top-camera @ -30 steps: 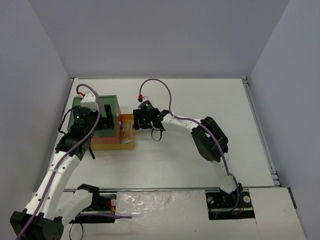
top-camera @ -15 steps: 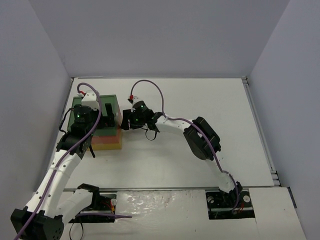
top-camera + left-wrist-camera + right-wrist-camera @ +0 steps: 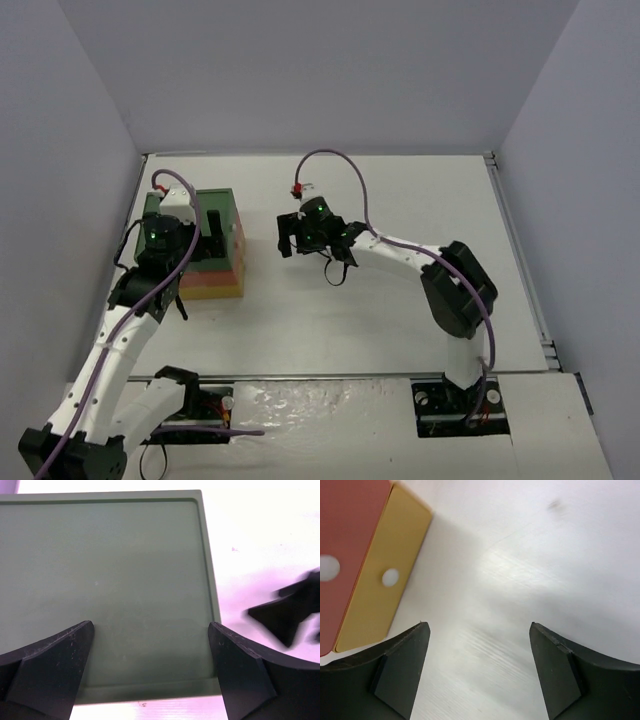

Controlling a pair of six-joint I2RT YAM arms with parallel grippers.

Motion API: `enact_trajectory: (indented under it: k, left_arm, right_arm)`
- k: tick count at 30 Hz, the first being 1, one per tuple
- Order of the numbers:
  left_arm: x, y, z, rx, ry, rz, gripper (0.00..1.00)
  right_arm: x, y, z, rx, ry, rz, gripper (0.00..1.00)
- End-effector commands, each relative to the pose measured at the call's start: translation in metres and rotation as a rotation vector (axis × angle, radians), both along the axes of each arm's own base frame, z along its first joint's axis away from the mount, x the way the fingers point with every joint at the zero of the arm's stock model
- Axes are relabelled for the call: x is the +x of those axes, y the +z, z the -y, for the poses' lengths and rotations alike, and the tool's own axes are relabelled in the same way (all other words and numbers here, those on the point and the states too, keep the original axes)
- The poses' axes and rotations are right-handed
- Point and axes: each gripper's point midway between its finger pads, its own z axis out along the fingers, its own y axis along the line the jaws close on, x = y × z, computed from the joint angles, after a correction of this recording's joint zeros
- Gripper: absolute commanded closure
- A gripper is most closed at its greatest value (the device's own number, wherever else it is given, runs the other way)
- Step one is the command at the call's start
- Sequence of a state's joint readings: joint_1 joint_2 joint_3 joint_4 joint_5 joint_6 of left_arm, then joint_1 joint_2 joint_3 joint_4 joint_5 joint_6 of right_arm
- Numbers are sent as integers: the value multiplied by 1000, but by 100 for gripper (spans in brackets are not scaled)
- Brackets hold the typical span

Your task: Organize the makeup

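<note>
The yellow drawer [image 3: 385, 575], open a second ago at centre left, now sits flush in the box [image 3: 212, 262]. The right gripper [image 3: 289, 233] has backed off to centre frame, jaws parted and empty. The left gripper [image 3: 150, 630] hovers wide open over the green top [image 3: 100, 570], holding nothing. No makeup shows; it is probably shut inside, so the task looks nearly done. Only the box stands near either arm.
</note>
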State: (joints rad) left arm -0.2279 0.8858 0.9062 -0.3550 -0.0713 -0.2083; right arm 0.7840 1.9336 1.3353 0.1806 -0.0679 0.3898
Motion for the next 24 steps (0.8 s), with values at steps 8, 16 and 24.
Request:
enact_trajectory:
  k: [8,16,24]
  left_arm:
    - [-49,110,-42,81,121,199,3]
    - [-105,138,-68,131,175,216,3]
    - [-166,150,-90,132,224,247,3]
  right_arm:
    - [-24,240,238,-119,-529,566,0]
    - [-105,294,336,-89,-747,712,0]
    - [-152,301,385,-78,-836,766,0]
